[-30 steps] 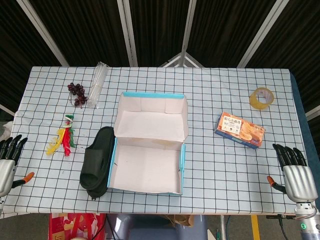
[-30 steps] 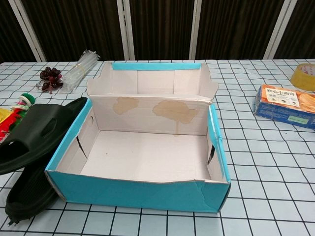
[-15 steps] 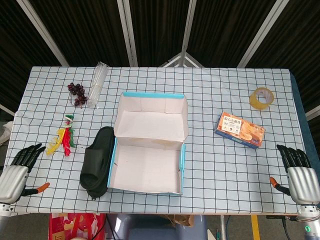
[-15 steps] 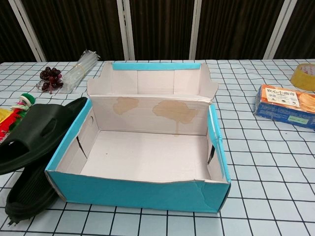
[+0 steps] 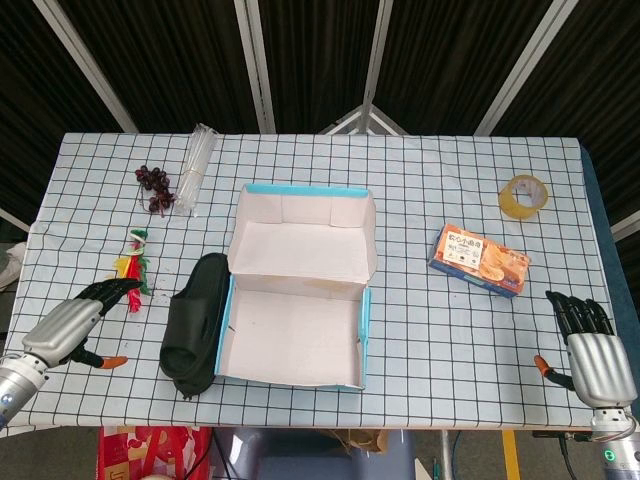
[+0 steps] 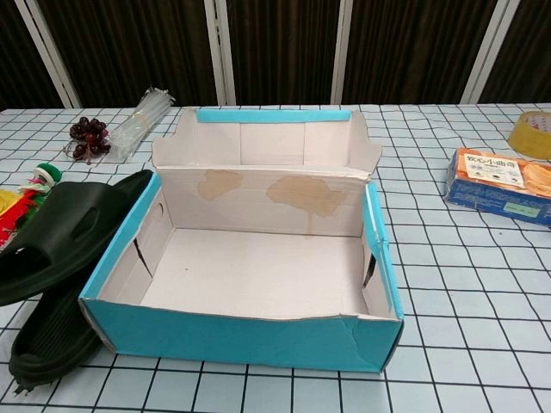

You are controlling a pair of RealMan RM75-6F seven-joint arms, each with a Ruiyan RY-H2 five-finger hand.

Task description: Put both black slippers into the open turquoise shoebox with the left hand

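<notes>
Two black slippers (image 5: 195,322) lie stacked just left of the open turquoise shoebox (image 5: 295,300); in the chest view the upper slipper (image 6: 60,241) rests on the lower one (image 6: 52,340), against the shoebox (image 6: 250,331) wall. The box is empty, its lid standing up at the back. My left hand (image 5: 72,325) hovers over the table's front left, fingers apart, holding nothing, left of the slippers. My right hand (image 5: 590,355) stays at the front right edge, fingers apart and empty. Neither hand shows in the chest view.
A red and yellow feathered toy (image 5: 128,275), dark grapes (image 5: 155,187) and a bundle of clear straws (image 5: 195,160) lie at the left. An orange snack box (image 5: 480,260) and a tape roll (image 5: 523,196) are at the right.
My left hand has moved in from the table's left edge toward the slippers. The right hand has barely shifted. Slippers and box are unmoved.
</notes>
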